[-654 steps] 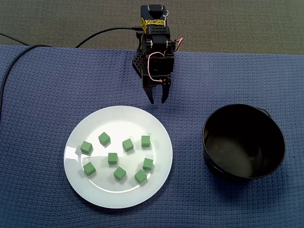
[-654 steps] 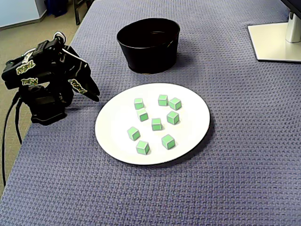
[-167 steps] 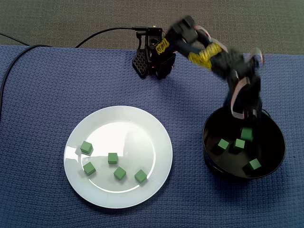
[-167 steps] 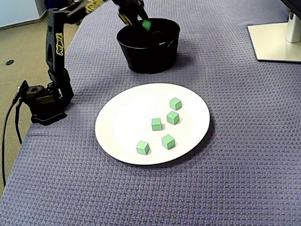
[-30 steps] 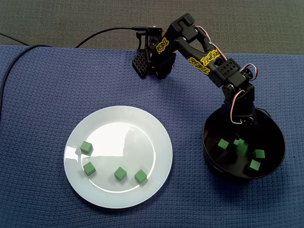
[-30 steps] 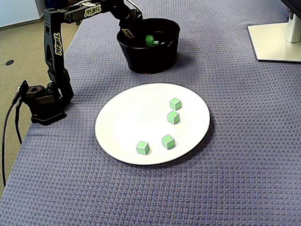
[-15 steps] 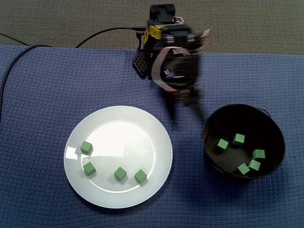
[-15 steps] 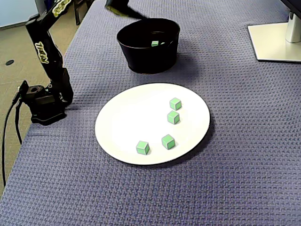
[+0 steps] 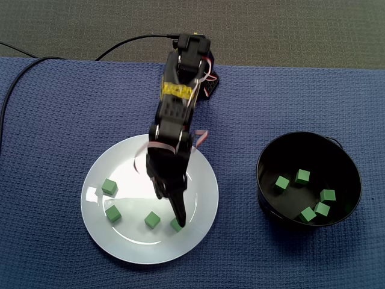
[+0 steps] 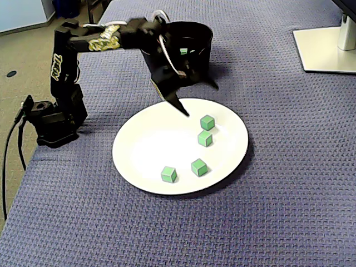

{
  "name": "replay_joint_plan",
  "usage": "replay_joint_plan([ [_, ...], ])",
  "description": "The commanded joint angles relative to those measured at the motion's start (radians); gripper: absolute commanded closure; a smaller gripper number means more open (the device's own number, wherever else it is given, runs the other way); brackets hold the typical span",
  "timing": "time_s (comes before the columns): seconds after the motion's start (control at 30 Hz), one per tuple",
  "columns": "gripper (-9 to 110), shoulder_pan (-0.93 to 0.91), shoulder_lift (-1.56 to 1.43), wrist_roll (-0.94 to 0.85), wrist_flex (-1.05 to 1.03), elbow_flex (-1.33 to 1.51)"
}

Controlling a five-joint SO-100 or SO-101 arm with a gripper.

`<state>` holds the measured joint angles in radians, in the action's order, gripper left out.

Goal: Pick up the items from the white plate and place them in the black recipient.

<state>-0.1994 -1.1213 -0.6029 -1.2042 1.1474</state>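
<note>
Cubes on plate: four green cubes (image 9: 152,220) lie on the white plate (image 9: 120,162). In the top-down fixed view they all sit in the half toward 6 o'clock, spread from 9 round to 5 o'clock. The one at 5 o'clock is partly covered by a pincer finger (image 9: 178,211).
Cubes in bowl: five more cubes (image 9: 302,176) lie on the floor of the black bowl (image 9: 264,153), spread from 9 round to 4 o'clock.
Pincer: the pincer (image 10: 202,101) is open, its jaws spread wide apart. In the side fixed view it hangs above the plate's part nearest the bowl. One tip points down just beside the nearest cube, and whether it touches that cube cannot be told.
Arm: the black arm (image 9: 177,96) reaches from its base (image 10: 53,125) at 12 o'clock of the plate, seen from above, down across the plate's centre.
Edges: the base stands at the far edge of the cloth-covered worktop (image 9: 42,120). A cable (image 9: 132,41) leaves over that edge toward 10 o'clock.
Open room: from above, the bowl stands at 3 o'clock of the plate, with a strip of bare cloth between the two rims. Wide bare cloth lies at 9 and 10 o'clock of the plate. In the side view a white stand base (image 10: 328,47) sits at the far corner, well apart from both plate and bowl.
</note>
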Motion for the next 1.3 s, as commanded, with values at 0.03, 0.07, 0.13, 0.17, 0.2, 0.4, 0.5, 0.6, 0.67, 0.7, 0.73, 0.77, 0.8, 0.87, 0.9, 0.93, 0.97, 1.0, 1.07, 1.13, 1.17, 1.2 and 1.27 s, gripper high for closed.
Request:
replay_joint_plan([
  [0.03, 64, 0.012, 0.078, -0.057, 0.061, -0.032],
  [0.07, 64, 0.018, 0.089, -0.066, 0.080, -0.023],
  [0.13, 64, 0.026, 0.104, -0.080, 0.112, -0.008],
  [0.17, 65, 0.029, 0.109, -0.089, 0.127, 0.003],
  [0.2, 66, 0.032, 0.112, -0.095, 0.144, 0.014],
  [0.4, 77, 0.046, 0.118, -0.110, 0.245, 0.109],
  [0.5, 82, 0.061, 0.115, -0.098, 0.276, 0.140],
  [0.6, 87, 0.072, 0.107, -0.097, 0.322, 0.175],
  [0.67, 95, 0.077, 0.101, -0.091, 0.347, 0.190],
  [0.7, 101, 0.077, 0.098, -0.083, 0.357, 0.196],
  [0.73, 102, 0.077, 0.094, -0.061, 0.360, 0.196],
  [0.77, 102, 0.075, 0.087, -0.051, 0.359, 0.196],
  [0.8, 102, 0.075, 0.077, -0.046, 0.345, 0.192],
  [0.87, 102, 0.071, 0.032, -0.018, 0.287, 0.175],
  [0.9, 102, 0.069, -0.003, 0.000, 0.250, 0.164],
  [0.93, 102, 0.067, -0.046, 0.020, 0.202, 0.146],
  [0.97, 102, 0.064, -0.100, 0.046, 0.150, 0.121],
  [1.0, 102, 0.060, -0.172, 0.081, 0.094, 0.098],
  [1.07, 102, 0.055, -0.348, 0.176, -0.044, 0.020],
  [1.13, 102, 0.055, -0.511, 0.265, -0.199, -0.118],
  [1.17, 102, 0.064, -0.586, 0.308, -0.255, -0.181],
  [1.2, 102, 0.081, -0.661, 0.353, -0.284, -0.230],
  [1.27, 102, 0.155, -0.801, 0.440, -0.299, -0.273],
])
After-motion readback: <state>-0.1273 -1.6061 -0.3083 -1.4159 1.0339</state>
